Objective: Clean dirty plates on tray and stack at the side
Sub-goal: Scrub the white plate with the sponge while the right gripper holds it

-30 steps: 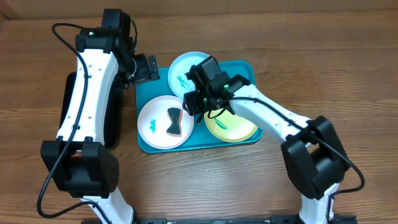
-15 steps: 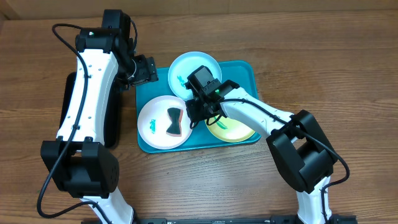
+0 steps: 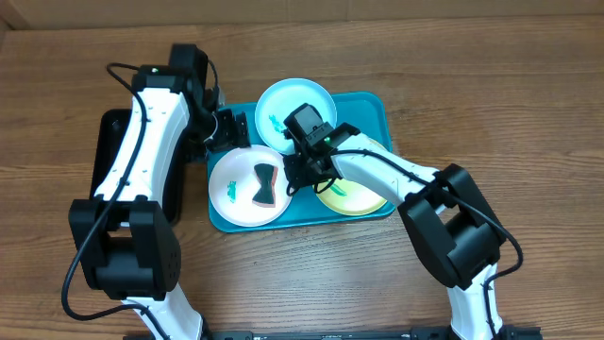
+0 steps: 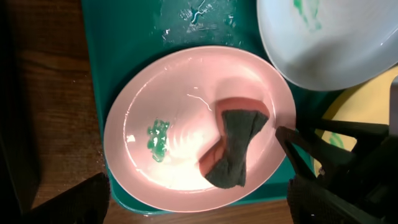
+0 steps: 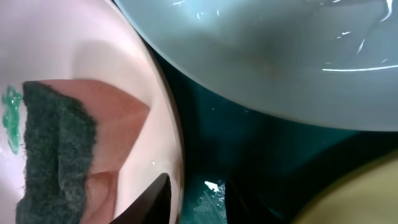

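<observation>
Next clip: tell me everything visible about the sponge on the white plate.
The sponge is a reddish-pink foam pad with a dark grey scouring layer, narrowed at its waist into a bow-tie shape, dark layer up with the foam's edge showing. It lies unheld, right of centre on the white plate, which sits in the tray. Only the plate touches it; the green smears lie apart, to its left.

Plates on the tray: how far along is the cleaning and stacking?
Done: nothing; the white plate, pale blue plate and yellow-green plate lie in the tray, smears showing. In hand: right end effector at the white plate's rim, sponge lying on it. Remaining: cleaning, stacking.
</observation>
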Motion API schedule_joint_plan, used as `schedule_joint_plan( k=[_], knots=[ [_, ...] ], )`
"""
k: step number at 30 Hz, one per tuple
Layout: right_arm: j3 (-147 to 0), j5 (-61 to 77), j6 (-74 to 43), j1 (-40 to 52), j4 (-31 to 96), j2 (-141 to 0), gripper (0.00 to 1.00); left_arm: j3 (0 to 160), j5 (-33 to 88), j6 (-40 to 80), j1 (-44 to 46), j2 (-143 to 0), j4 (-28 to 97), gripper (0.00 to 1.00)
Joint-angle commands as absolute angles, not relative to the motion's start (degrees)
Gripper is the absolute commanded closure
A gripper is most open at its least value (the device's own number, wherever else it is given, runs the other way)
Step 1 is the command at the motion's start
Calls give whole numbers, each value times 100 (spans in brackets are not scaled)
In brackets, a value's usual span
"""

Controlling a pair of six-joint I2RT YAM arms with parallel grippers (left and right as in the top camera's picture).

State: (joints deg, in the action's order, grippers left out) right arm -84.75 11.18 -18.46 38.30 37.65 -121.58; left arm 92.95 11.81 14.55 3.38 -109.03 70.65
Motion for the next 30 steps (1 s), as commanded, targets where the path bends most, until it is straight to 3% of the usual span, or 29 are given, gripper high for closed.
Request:
schedule_joint_plan(
  k=[1, 5, 14, 17, 30],
  knots=[
    [-8532, 1031, -1914, 3857, 3776, -12315, 72, 9258, 1315, 1221, 340, -10940, 7002, 14],
    [-8532, 1033, -1914, 3857, 3754, -12315, 81, 9078, 1326, 1223, 342, -10940, 6886, 32],
    [-8532, 1068, -1942, 3857, 3719, -12315, 87, 8394, 2331, 1017, 381, -10938, 6392, 39],
    [-8532, 1074, -1955, 3857, 3719, -12315, 87, 8182, 2340, 1024, 460, -10940, 6178, 53],
    [-8532, 1072, -1955, 3857, 3717, -12315, 87, 7205, 2401, 1052, 985, -10940, 5002, 53]
  ],
)
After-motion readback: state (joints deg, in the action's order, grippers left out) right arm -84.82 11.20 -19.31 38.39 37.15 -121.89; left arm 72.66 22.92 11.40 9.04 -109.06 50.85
